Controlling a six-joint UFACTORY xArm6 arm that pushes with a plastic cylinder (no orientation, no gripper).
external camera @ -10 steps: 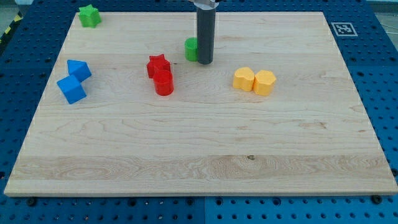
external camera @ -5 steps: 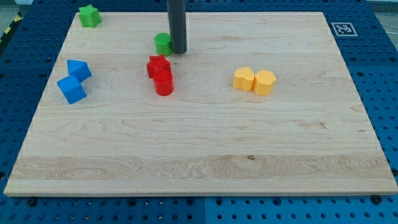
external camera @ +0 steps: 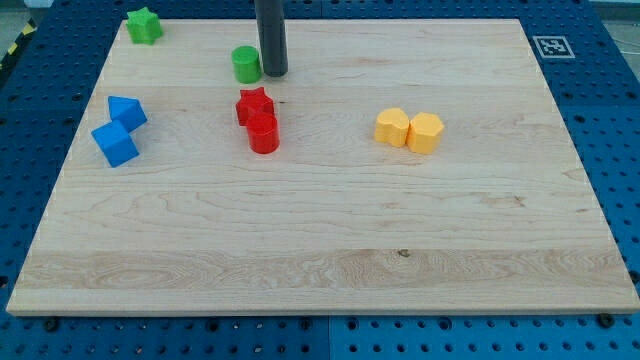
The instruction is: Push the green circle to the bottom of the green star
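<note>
Blue perforated benching surrounded the pale wooden worktop (external camera: 320, 250), whose near half lay bare. Farther in, toward the view's right, a yellow rounded block (external camera: 392, 127) and a yellow hexagonal block (external camera: 425, 132) stood touching side by side. At the view's left, two blue angular blocks (external camera: 119, 130) sat against each other, one slightly nearer than the other. Near the middle, a red cylinder (external camera: 263, 133) touched a red star-shaped block (external camera: 254, 104) just beyond it.

Farther still, the green circle (external camera: 246, 64), a short green cylinder, stood on the worktop with the dark rod just beside it on the view's right; my tip (external camera: 272, 74) appeared to touch or nearly touch its right flank. That placement suited a leftward push, since the green star (external camera: 144, 25), a green star-shaped block, lay well apart at the view's top left corner. The circle therefore stood short of its goal, which is the spot just below the star in the view. The blue pair lay below that path and was judged unlikely to obstruct it.

No jaws existed on this arm, so no jaw state could be told. At the far right corner, a black-and-white square fiducial marker (external camera: 550, 45) was printed; no legible writing or brand could be made out.
</note>
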